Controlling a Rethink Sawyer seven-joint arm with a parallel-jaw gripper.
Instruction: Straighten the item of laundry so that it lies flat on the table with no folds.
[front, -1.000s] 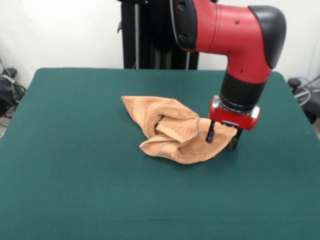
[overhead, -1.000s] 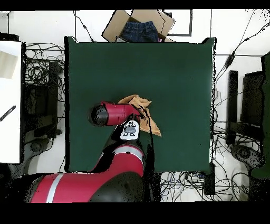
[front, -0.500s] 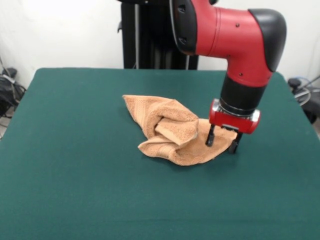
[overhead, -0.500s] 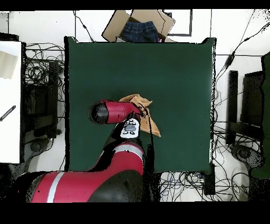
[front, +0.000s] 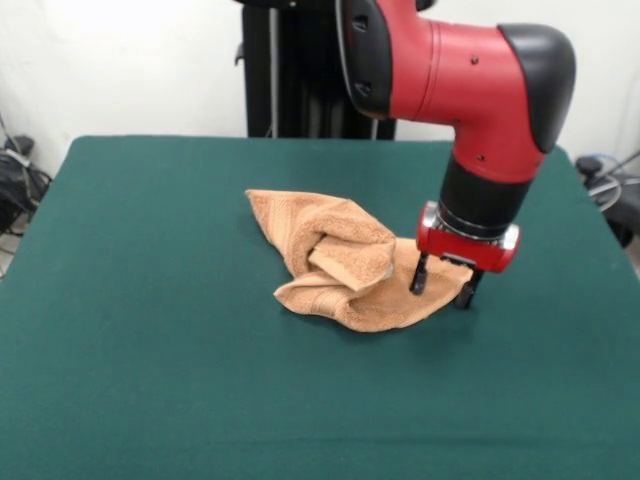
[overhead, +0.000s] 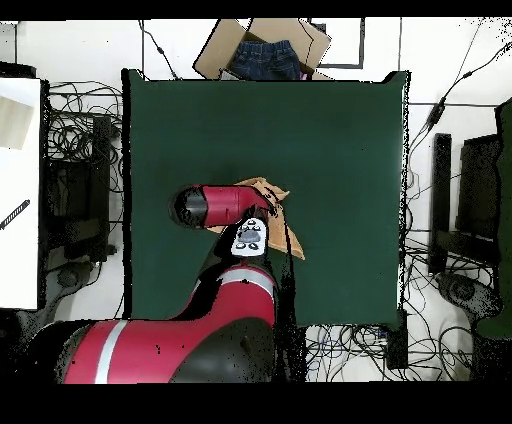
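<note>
Red-black gripper (front: 441, 288) fingers spread, straddling crumpled orange-tan terry towel's (front: 340, 260) edge on dark green felt table (front: 150, 330); white wall behind.

White wall (front: 120, 60) rises well behind the gripper (front: 441, 285); pale floor (overhead: 440, 60) strewn with black cables (overhead: 85, 110); an open cardboard box (overhead: 262, 48) holding dark cloth lies across the table from it.
</note>
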